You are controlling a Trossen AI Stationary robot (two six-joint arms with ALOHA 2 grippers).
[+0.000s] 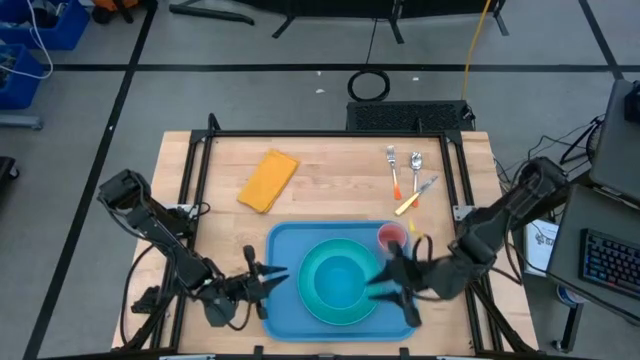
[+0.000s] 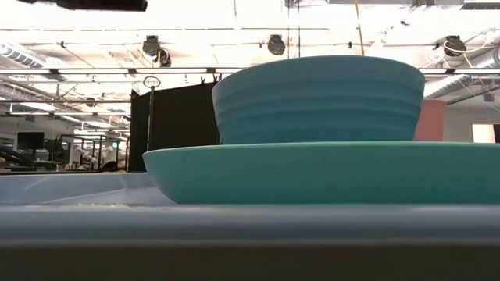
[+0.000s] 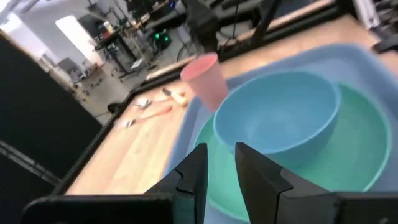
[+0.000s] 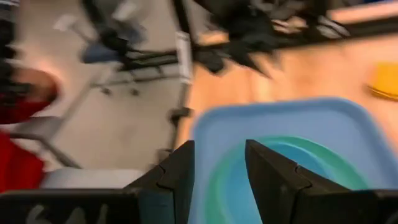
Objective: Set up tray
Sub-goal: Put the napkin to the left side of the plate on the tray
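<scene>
I see the napkin (image 1: pixel 268 180) and cutlery (image 1: pixel 408 176) lying far of the tray (image 1: pixel 285 250). The cup (image 1: pixel 390 237) stands beside my right gripper (image 1: pixel 393 281). Both it and the left gripper (image 1: pixel 266 284) hang parted and empty; no writing is legible.

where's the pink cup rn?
In the high view the pink cup stands upright in the blue tray's far right corner, just beyond the teal plate holding the blue bowl, close to the right gripper.

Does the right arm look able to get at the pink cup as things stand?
Probably yes. The right pincer hovers over the tray's right side, close to the pink cup, with nothing between them; the bowl and plate sit to its side.
</scene>
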